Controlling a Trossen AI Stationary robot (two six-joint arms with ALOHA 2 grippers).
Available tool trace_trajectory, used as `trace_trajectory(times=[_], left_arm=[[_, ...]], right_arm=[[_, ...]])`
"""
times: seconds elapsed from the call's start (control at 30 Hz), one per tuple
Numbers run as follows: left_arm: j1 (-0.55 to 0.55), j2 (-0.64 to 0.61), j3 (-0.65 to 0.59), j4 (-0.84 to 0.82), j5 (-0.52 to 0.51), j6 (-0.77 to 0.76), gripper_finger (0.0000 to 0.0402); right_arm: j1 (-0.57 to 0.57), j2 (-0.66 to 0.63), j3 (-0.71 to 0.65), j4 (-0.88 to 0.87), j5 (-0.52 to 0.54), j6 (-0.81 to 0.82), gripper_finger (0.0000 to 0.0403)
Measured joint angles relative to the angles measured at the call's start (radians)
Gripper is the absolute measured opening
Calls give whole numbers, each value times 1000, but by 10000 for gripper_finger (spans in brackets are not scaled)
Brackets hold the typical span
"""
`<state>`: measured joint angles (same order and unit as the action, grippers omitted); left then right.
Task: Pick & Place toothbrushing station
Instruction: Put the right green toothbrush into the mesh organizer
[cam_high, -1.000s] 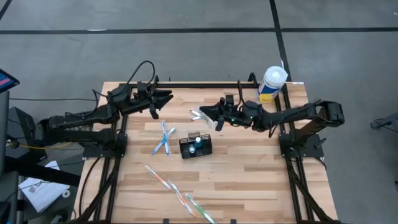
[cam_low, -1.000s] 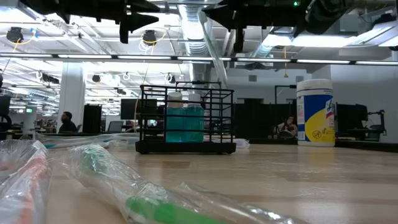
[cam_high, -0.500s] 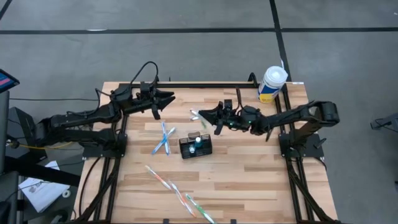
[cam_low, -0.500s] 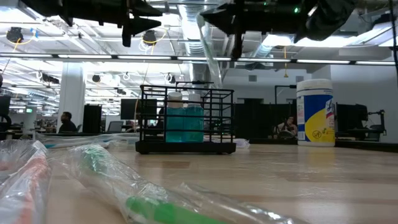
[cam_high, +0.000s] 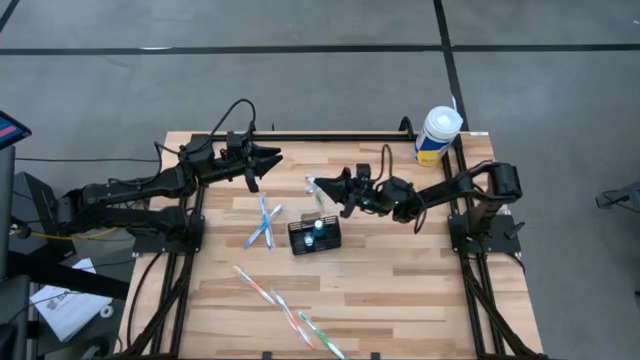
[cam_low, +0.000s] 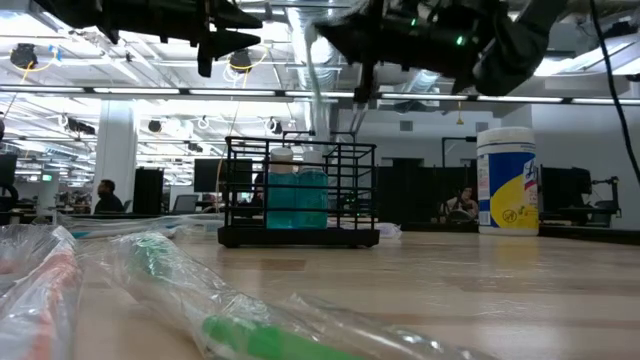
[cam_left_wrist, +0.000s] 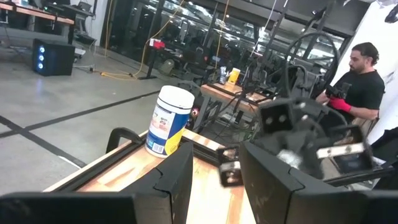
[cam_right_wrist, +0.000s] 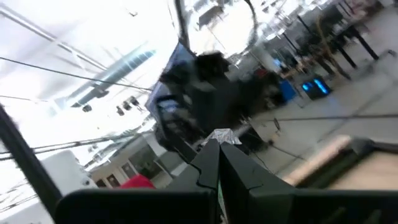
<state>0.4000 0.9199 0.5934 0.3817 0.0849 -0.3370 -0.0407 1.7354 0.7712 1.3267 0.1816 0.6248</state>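
A: What's nearest?

B: Wrapped toothbrushes (cam_low: 170, 300) lie up front; behind them the basket (cam_high: 315, 236) sits mid-table, a teal bottle (cam_low: 296, 198) inside.

A: What's changed?

B: The right gripper (cam_high: 322, 185), fingers pressed together on a wrapped toothbrush (cam_high: 314, 190), has swung closer, above the basket's far side. Dropping it in looks next.

A: And the left?

B: The left gripper (cam_high: 270, 156) waits farther back, fingers apart.

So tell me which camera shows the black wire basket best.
The low view: the basket stands side-on, its wire grid and the teal item inside plain to see. The high view shows it small, from above, below the right gripper. Neither wrist view shows it.
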Motion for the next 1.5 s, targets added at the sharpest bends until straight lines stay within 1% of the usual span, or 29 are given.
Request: trace_trajectory(times=[0.23,0.43,0.63,0.9,1.5], left_arm=[[0,0,0,0,0,0,127],[0,0,0,0,-1,0,127],[0,0,0,0,-1,0,127],[0,0,0,0,-2,0,127],[0,-1,-1,-1,-2,13,127]], right_arm=[[-23,-89,0,-129,-29,-32,0],[18,-96,-1,-167,-44,-30,0],[61,-95,-12,-178,4,-25,0],[67,-95,-12,-178,5,-30,0],[82,-95,-12,-261,4,-46,0]])
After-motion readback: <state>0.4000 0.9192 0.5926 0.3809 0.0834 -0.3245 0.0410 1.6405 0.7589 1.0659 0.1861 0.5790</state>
